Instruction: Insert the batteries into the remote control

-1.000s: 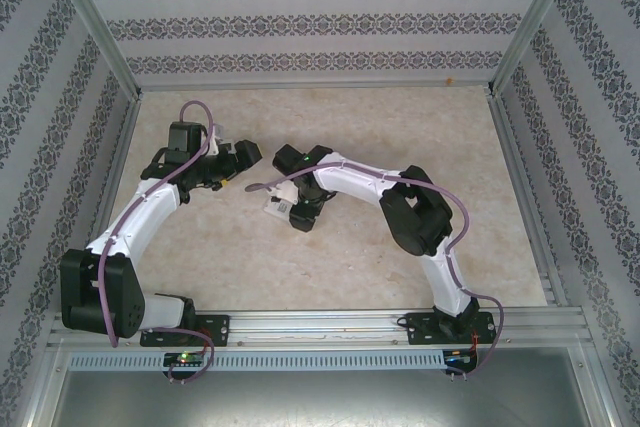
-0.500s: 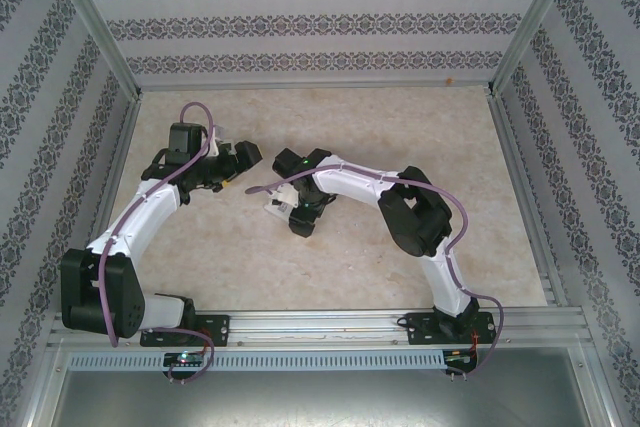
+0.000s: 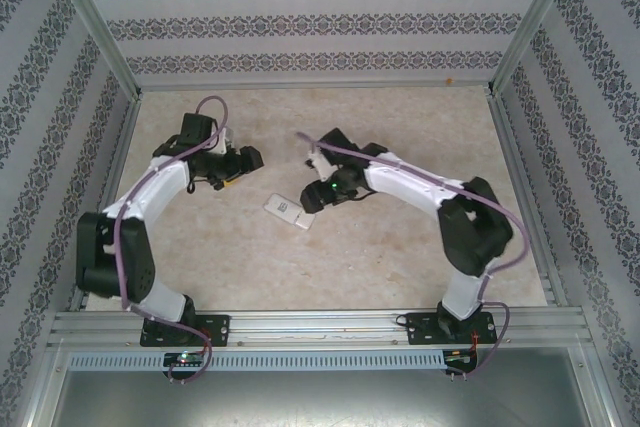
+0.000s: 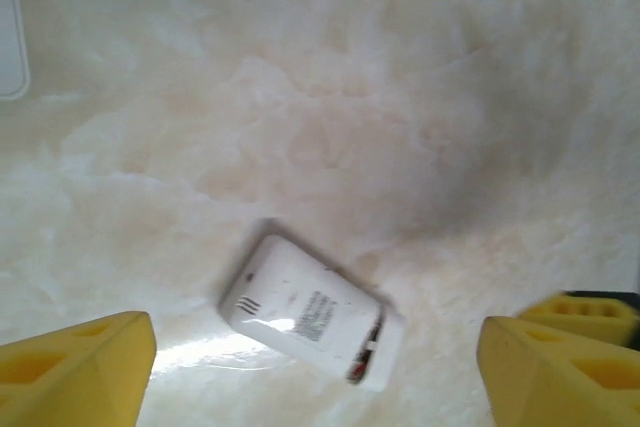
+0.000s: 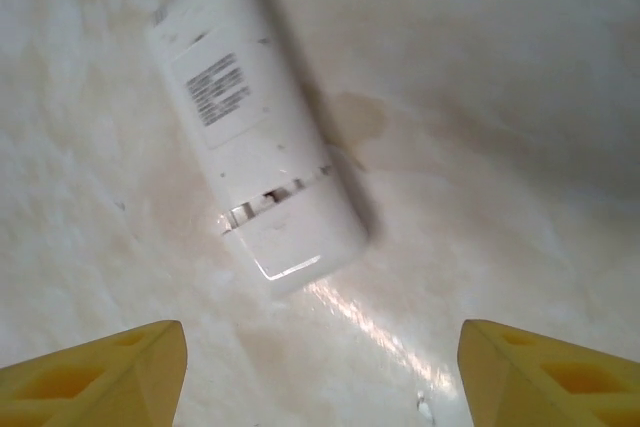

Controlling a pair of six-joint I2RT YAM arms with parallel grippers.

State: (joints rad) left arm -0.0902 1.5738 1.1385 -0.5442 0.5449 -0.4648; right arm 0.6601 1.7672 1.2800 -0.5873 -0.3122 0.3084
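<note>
Along the near edge runs a metal rail (image 3: 320, 319) with the left arm (image 3: 150, 192) and the right arm (image 3: 420, 182) bolted to it. Beyond it the bench (image 3: 380, 267) lies bare across its whole width up to the remote (image 3: 287, 211), so there is free room on the near side. The remote lies flat and slantwise a little left of the bench's middle, well apart from every edge. Its back faces up, with a printed label (image 5: 220, 87) and a narrow gap (image 5: 275, 197) across it near one end; the dark and reddish bits in that gap are too small to tell. The right gripper (image 5: 322, 342) hangs over the bench just off the remote's gapped end, its yellow fingers (image 5: 560, 372) spread wide, holding and touching nothing. The left gripper (image 4: 314, 337) hovers farther back and to the left, looking down on the remote, its fingers (image 4: 75, 372) likewise wide apart with nothing between them. The left arm's elbow stands close to the left side rail (image 3: 105, 197); the right arm's elbow is near the right side rail (image 3: 520, 197) but apart from it. Behind both grippers a bare strip of bench runs to the patterned back wall (image 3: 320, 57).
</note>
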